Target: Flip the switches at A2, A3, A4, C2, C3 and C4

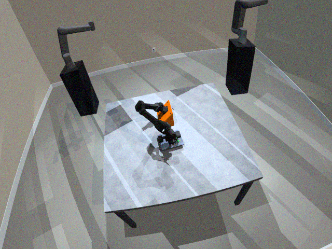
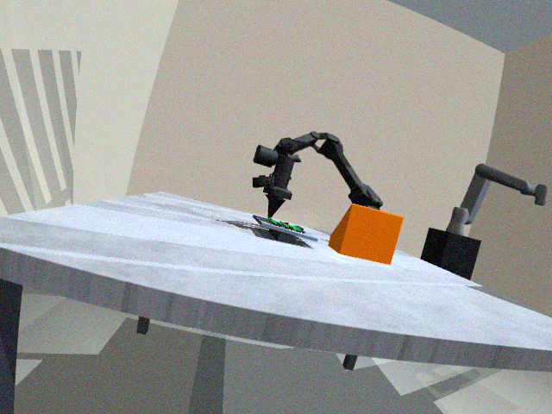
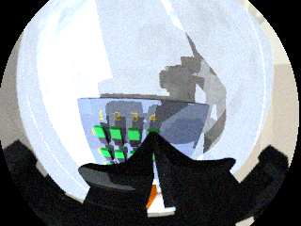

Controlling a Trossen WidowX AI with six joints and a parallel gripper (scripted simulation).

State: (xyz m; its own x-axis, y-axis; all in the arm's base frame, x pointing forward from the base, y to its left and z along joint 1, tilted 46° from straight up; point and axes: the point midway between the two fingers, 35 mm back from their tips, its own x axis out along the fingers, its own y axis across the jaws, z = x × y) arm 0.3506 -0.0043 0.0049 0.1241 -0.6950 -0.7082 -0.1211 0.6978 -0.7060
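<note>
The switch panel lies tilted on the table, with printed columns 1 to 4 at its far edge. In the wrist view, green-topped switches A1, A2 and A3 show in the far row. A4 is mostly hidden by the fingertips. Part of row B shows below; row C is almost wholly hidden. Which ends are raised is too small to tell. My gripper is shut and empty, pointing down, its tips at or just above the far row by A4; contact cannot be told.
An orange wedge-shaped block stands on the table beside the arm. Two grey arms on black pedestals stand beyond the table. Shadows fall across the panel and table.
</note>
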